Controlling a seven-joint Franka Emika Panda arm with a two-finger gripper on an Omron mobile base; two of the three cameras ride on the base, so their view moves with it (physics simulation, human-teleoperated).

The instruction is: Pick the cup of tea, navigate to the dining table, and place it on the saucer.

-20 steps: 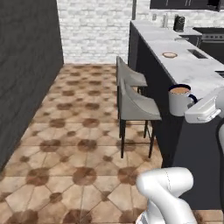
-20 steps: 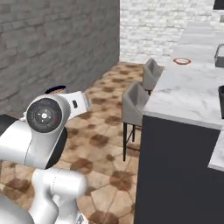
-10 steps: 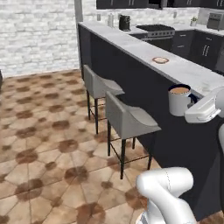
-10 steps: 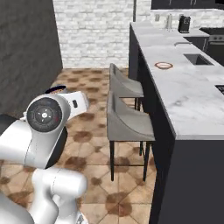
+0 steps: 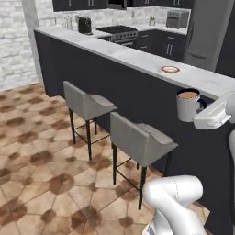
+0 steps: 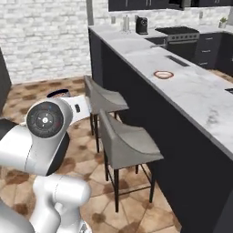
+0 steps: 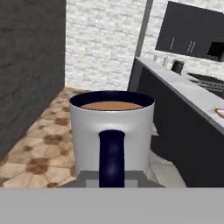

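In the left base view two grey stools (image 5: pixel 137 140) stood on the patterned tile floor (image 5: pixel 32 151) against the dark base of the dining table (image 5: pixel 137 59), whose white marble top ran from the far left back toward the near right; further right along that top the saucer (image 5: pixel 170 69) lay flat and bare, orange-brown at the rim and pale in the middle; right of it again, and lower, the cup of tea (image 5: pixel 187 105) hung upright in the air, off the table's near edge and well apart from the saucer, brown liquid showing at its brim; the gripper (image 5: pixel 205 110) had it by the dark handle, jaws drawn nearly together on that handle; the white hand sat at the far right edge. In the hand view the cup of tea (image 7: pixel 112 131) stood upright with its handle facing the camera, and the marble top ran off to the right.
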